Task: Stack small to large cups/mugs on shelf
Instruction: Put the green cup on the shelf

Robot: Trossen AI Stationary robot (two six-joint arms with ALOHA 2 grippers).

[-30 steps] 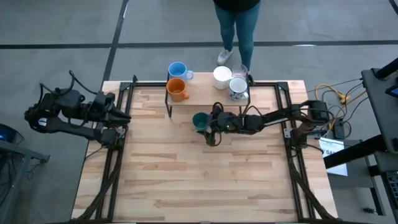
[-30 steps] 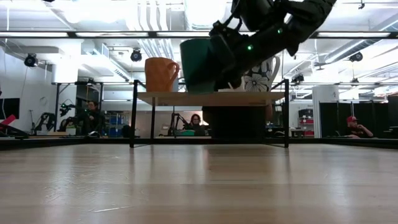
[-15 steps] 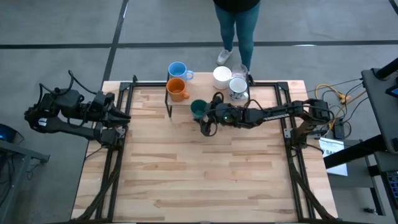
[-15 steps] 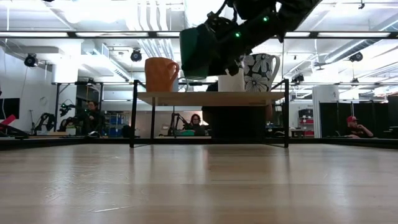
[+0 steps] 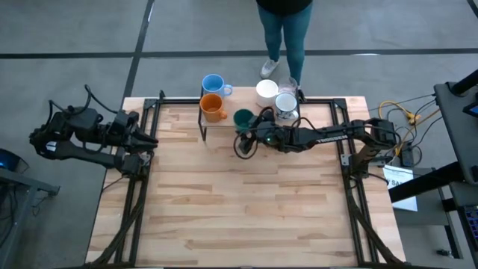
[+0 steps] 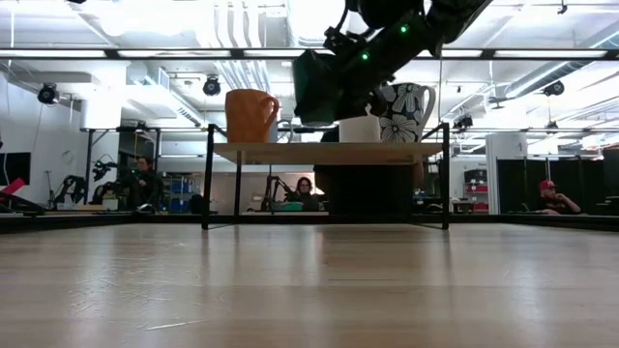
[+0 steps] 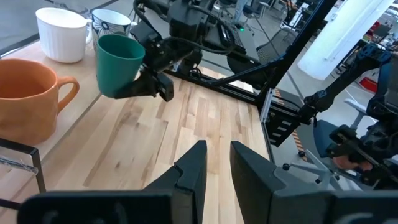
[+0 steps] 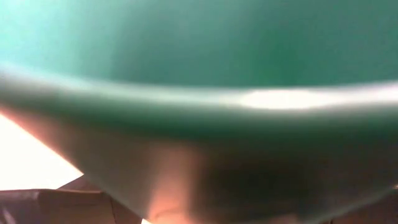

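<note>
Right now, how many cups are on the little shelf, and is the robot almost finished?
About halfway. The orange mug, white mug and flowered mug already sit on the shelf. The right gripper holds the green cup in the air over the shelf, not set down. The blue mug sits on the shelf behind the orange mug. The left gripper waits, open, at the table's left edge.

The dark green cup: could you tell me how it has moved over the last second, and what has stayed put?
The right gripper, shut on the dark green cup, has carried it up and back over the shelf, between the orange mug and the white mug. The mugs and the waiting left gripper stayed as they were.
</note>
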